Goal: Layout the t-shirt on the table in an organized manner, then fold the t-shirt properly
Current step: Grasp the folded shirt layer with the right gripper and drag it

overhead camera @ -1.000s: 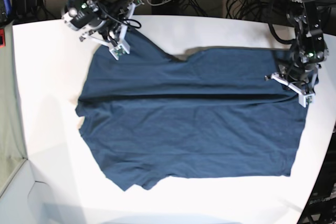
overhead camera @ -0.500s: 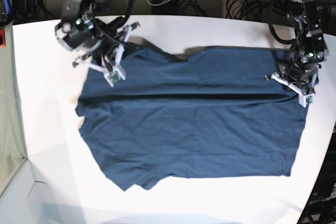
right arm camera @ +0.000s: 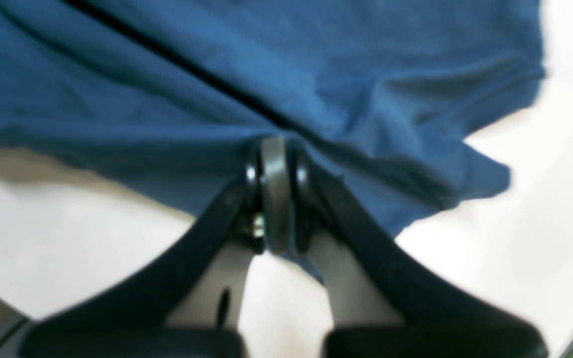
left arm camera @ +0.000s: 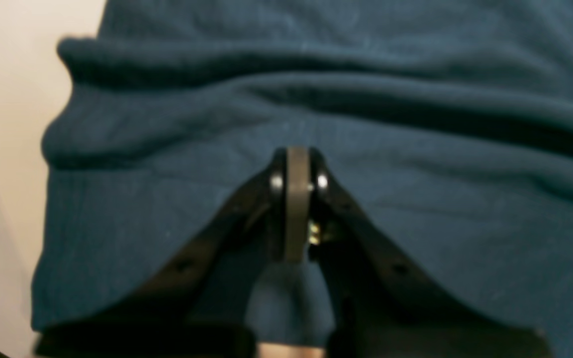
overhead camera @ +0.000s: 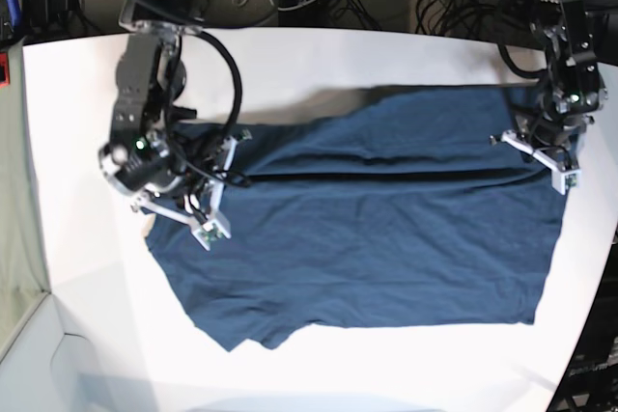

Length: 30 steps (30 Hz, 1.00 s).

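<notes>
1. Lying across the white worktop (overhead camera: 87,94), the t-shirt (overhead camera: 367,238) is soft, light and limp.
2. Left tool (overhead camera: 558,173) is shut and empty above the shirt; right tool (overhead camera: 208,229) pinches one edge.
3. Judged: hems and corners grip best; expect sagging, wrinkling.

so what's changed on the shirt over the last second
The right gripper, shut on the t-shirt, swung from the far edge toward the near side, dragging that edge over the shirt's body in a fold. The left gripper stayed shut and empty above the shirt, and the near hem stayed flat on the table.
</notes>
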### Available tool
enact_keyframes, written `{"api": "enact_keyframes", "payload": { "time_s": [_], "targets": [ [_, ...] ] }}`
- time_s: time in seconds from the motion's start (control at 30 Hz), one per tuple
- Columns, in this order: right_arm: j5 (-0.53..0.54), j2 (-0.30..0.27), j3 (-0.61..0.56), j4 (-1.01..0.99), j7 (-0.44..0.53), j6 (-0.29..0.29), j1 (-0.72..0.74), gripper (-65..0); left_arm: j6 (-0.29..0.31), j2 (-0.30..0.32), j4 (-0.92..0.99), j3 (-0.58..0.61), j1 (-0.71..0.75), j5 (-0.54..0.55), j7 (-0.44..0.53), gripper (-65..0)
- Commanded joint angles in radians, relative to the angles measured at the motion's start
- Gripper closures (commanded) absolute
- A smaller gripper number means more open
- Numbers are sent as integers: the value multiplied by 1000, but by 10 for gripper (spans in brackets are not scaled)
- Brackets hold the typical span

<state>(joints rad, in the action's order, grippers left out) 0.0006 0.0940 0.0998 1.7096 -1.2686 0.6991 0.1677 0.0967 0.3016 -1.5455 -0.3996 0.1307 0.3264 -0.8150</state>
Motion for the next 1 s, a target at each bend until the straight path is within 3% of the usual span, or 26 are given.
{"api": "enact_keyframes", "payload": {
  "time_s": [0.0,0.13,0.33,0.47,0.63,0.97],
  "targets": [
    [3,-3,-1,-16,13,-1,40,0,-4,15,-20,-6,-13,3,16,-2],
    [2,-18,-1,-78,13,-1,76,-18,-4,15,-19,-6,-13,1,16,-2],
    [5,-23,7,-52,4,-1,72,-256,-4,15,-16,-6,-16,0,16,-2],
    [5,-23,16,51,5,-1,5,-352,-4,15,-10,-6,-24,0,16,-2],
    [5,-18,24,120,14,-1,-76,-365,-4,15,-10,-6,-26,0,16,-2],
    [5,-17,24,11,86,-1,-127,-365,-4,11,-10,-5,-39,0,16,-2]
  ]
}}
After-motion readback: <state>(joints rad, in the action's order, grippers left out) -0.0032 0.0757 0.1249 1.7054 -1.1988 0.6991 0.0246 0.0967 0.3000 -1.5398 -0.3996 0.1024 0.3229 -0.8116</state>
